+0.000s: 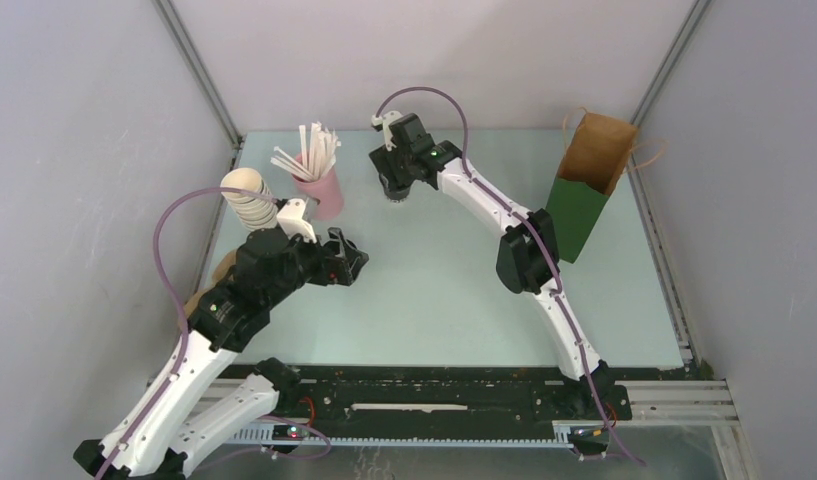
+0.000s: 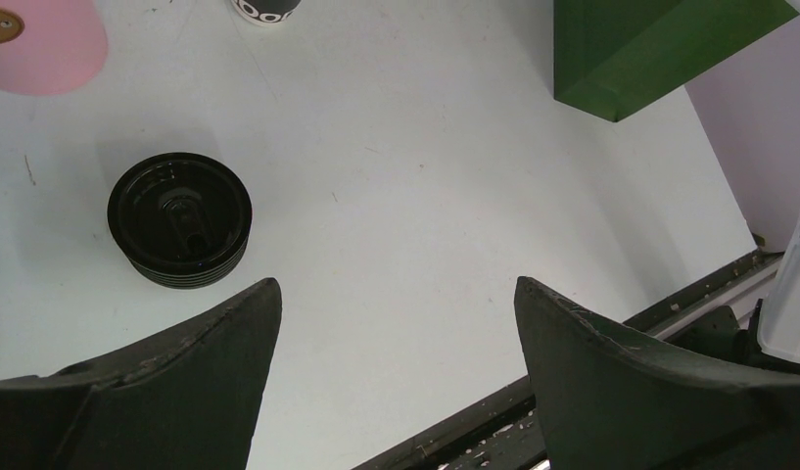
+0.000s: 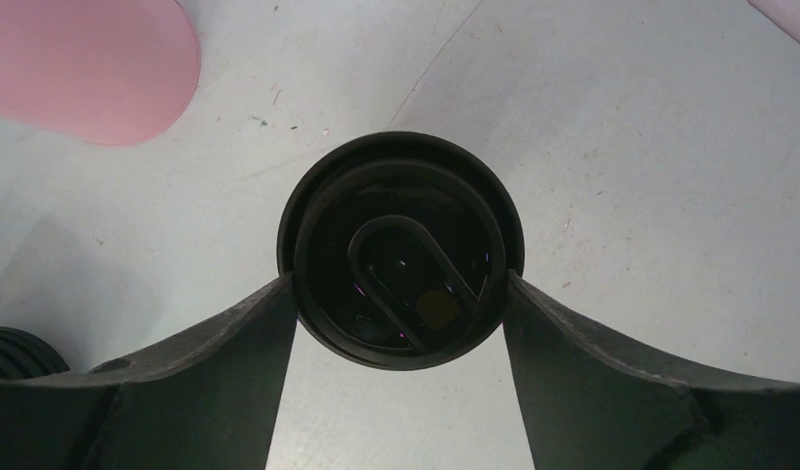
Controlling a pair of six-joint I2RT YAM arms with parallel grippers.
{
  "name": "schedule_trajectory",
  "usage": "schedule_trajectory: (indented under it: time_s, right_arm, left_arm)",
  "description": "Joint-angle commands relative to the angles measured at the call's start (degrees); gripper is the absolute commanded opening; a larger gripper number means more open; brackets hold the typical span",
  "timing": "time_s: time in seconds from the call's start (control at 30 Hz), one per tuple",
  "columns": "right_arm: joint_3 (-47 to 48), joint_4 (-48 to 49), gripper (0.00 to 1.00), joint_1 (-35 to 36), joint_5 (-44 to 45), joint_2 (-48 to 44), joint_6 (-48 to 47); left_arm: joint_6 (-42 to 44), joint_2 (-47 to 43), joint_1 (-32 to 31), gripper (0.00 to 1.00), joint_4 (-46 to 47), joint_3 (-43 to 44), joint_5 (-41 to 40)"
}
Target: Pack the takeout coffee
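The takeout coffee (image 1: 394, 194), a small dark cup under a round black lid (image 3: 400, 250), stands on the table at the back middle, and its base shows at the top edge of the left wrist view (image 2: 263, 10). My right gripper (image 1: 395, 180) reaches down over it. In the right wrist view the right gripper (image 3: 400, 284) has a fingertip against each side of the lid's rim, with no gap showing. My left gripper (image 1: 356, 262) hovers open and empty over the left of the table; the left wrist view shows only bare table between the left gripper (image 2: 396, 289) fingers.
A tall green and brown paper bag (image 1: 584, 190) stands open at the back right. A pink cup of white sticks (image 1: 322, 190) is just left of the coffee. A stack of lidless cups (image 1: 246, 198) leans at the left wall. A squat stack of black lids (image 2: 178, 220) lies below my left gripper.
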Motion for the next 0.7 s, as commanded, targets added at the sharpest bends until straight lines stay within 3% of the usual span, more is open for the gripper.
schedule_trajectory:
  time_s: [0.0,0.17,0.43,0.67]
  right_arm:
    - [2.90,0.32,0.87,0.71,0.41,0.65,-1.00]
    - [4.35,-0.99,0.99,0.96,0.59,-0.43,-1.00]
    - [4.07,-5.75,1.00,1.96,2.48,-8.31,1.05]
    - [-10.32,-7.51,1.00,3.47,1.29,-23.09,6.38]
  left_arm:
    - [-0.37,-0.97,-0.07,0.93,1.56,-0.50,-0.08]
    - [-0.75,-1.51,-0.04,0.93,1.49,-0.50,0.41]
    - [-1.44,-3.29,-0.03,0.94,0.58,0.49,0.45]
    - [-2.53,-4.83,-0.03,0.94,-2.30,0.46,-3.15]
